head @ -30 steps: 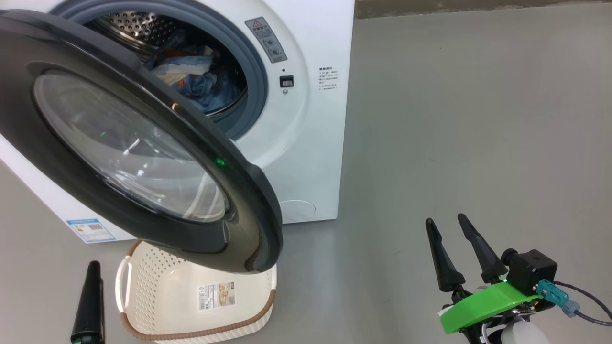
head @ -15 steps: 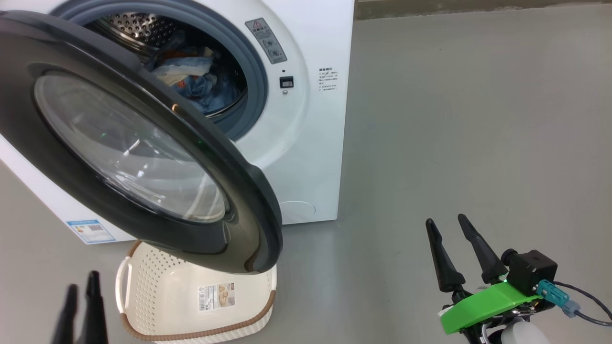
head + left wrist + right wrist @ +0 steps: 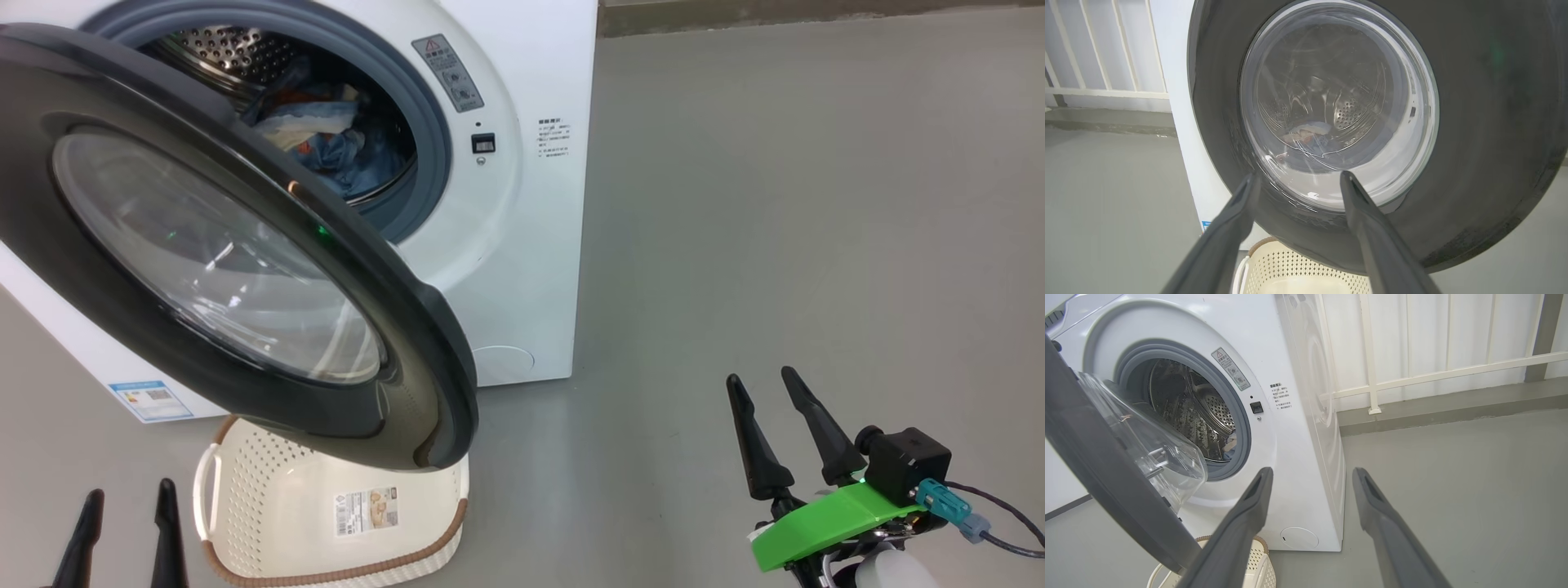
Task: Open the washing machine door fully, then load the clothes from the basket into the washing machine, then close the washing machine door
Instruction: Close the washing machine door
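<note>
Grey smooth floor (image 3: 775,204) around; black-rimmed round glass door (image 3: 204,245) hangs over the cream perforated plastic basket (image 3: 245,482), covering half. Left gripper (image 3: 131,490) and right gripper (image 3: 760,376) are spread, empty.

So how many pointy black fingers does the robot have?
4. Two on the left gripper, lower left beside the basket; two on the right gripper, lower right above the floor. None seem hidden.

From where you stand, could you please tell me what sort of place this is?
Probably a utility or laundry area, perhaps a test space: a white front-loading washing machine stands on a grey floor, a perforated basket sits in front of it, and a white railing runs along the wall behind.
</note>
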`<state>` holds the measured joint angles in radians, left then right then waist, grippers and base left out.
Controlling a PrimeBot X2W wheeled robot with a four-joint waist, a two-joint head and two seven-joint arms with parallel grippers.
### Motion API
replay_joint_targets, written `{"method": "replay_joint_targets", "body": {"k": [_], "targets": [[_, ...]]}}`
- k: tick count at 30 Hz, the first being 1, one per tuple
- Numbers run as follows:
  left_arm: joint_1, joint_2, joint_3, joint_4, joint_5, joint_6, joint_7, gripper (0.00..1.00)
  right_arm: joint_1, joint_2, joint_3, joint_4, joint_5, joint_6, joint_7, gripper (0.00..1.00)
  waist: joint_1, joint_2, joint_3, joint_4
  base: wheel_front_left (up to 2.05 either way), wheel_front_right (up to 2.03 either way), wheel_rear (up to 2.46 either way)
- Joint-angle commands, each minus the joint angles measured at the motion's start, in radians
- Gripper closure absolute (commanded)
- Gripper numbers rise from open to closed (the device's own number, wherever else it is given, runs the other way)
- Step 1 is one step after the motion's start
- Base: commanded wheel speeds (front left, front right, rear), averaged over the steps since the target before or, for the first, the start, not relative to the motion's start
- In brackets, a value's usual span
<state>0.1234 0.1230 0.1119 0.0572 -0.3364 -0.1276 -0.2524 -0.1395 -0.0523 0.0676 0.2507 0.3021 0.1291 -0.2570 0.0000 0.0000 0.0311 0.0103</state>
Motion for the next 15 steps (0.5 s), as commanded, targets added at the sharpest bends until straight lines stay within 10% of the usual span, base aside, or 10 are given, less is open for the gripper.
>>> {"method": "replay_joint_targets", "body": {"k": [1,15], "targets": [[-0.010,0.011,0.043,-0.024,0.056,-0.002,-0.009,0.00,-0.002,0.002,0.027,-0.023,-0.007,0.002,-0.005,0.00,0.0000,0.0000,-0.001,-0.001,0.00,0.00,0.00],[0.009,-0.048,0.089,-0.014,0.222,0.009,-0.009,0.00,-0.002,0.002,0.031,-0.020,-0.010,0.002,-0.005,0.00,0.0000,0.0000,0.002,-0.003,0.00,0.00,0.00]]}}
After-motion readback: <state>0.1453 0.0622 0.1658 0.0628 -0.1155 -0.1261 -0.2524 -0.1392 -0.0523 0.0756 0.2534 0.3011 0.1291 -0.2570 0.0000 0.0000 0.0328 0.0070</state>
